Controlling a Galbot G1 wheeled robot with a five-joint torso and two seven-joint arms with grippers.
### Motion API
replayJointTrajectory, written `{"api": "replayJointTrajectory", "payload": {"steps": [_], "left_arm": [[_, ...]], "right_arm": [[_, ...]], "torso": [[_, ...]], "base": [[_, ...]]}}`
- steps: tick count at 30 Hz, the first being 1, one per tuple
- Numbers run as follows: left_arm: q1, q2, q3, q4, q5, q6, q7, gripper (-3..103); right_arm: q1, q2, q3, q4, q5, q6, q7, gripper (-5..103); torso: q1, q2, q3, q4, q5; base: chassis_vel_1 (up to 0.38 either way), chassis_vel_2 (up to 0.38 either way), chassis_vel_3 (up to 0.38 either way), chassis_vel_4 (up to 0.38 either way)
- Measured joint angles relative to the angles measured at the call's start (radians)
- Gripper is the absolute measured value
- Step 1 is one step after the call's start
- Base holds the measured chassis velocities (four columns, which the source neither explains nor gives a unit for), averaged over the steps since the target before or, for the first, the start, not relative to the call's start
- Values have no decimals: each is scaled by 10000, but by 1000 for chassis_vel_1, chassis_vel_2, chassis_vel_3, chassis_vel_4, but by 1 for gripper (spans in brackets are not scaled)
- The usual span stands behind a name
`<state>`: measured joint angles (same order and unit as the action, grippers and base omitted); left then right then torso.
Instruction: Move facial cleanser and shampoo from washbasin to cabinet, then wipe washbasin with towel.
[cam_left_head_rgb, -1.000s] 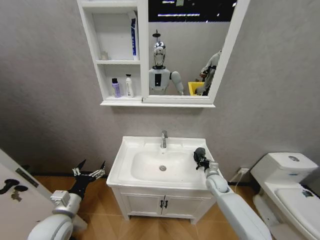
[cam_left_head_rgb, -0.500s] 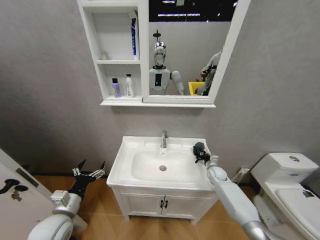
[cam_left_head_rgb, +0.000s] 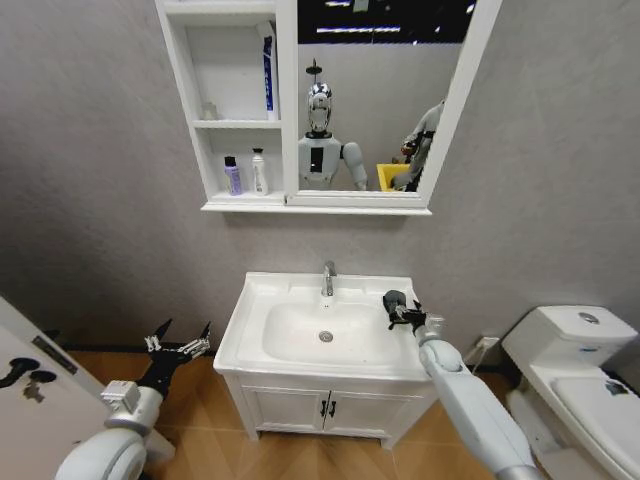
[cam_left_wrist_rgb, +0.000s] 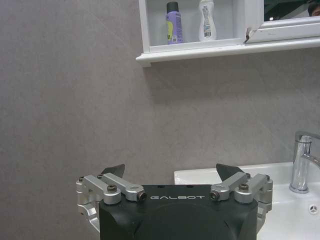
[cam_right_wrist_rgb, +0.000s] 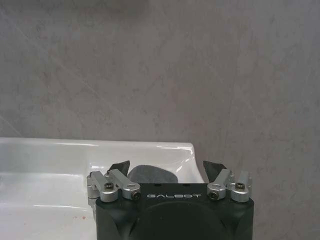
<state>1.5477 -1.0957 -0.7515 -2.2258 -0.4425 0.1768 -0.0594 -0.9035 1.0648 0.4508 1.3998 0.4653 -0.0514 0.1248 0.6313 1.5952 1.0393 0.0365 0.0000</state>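
The white washbasin (cam_left_head_rgb: 250, 300) stands in the middle of the head view. On its right rim lies the dark towel (cam_left_head_rgb: 393, 299) (cam_right_wrist_rgb: 150, 175), bunched up. My right gripper (cam_left_head_rgb: 402, 311) (cam_right_wrist_rgb: 166, 166) is open, one finger on either side of the towel and apart from it. A purple bottle (cam_left_head_rgb: 232, 176) (cam_left_wrist_rgb: 173, 22) and a white bottle (cam_left_head_rgb: 258, 172) (cam_left_wrist_rgb: 207, 21) stand in the lowest compartment of the cabinet (cam_left_head_rgb: 235, 206); I cannot tell which is the facial cleanser and which the shampoo. My left gripper (cam_left_head_rgb: 180, 340) (cam_left_wrist_rgb: 171, 172) hangs open and idle, left of the basin and higher than its rim.
A chrome tap (cam_left_head_rgb: 327, 278) rises at the basin's back edge. A blue-and-white tube (cam_left_head_rgb: 267, 70) stands in the shelf compartment above the bottles. A white toilet (cam_left_head_rgb: 575, 370) is at the right, a two-door vanity cupboard (cam_left_head_rgb: 325, 408) under the basin, and a door (cam_left_head_rgb: 20, 380) at the far left.
My right gripper has moved a little back and leftward along the basin's right rim, the towel with it. The left arm has not moved.
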Motion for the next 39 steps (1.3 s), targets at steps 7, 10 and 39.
{"api": "replayJointTrajectory", "payload": {"steps": [7, 10, 39], "left_arm": [[0, 0, -3, 1, 0, 0, -5, 100], [0, 0, 0, 0, 0, 0, -2, 100], [0, 0, -1, 0, 0, 0, 0, 100]], "right_arm": [[-4153, 869, 1375, 4432, -1229, 597, 569, 100], [-5760, 1541, 2068, 5670, -1700, 1045, 497, 100], [-10249, 2816, 3415, 9825, -1801, 1340, 579, 100]], "torso": [[-1, 0, -2, 1, 3], [-3, 1, -3, -3, -2], [0, 0, 0, 1, 0]], "base": [[0, 0, 0, 0], [0, 0, 0, 0], [0, 0, 0, 0]]}}
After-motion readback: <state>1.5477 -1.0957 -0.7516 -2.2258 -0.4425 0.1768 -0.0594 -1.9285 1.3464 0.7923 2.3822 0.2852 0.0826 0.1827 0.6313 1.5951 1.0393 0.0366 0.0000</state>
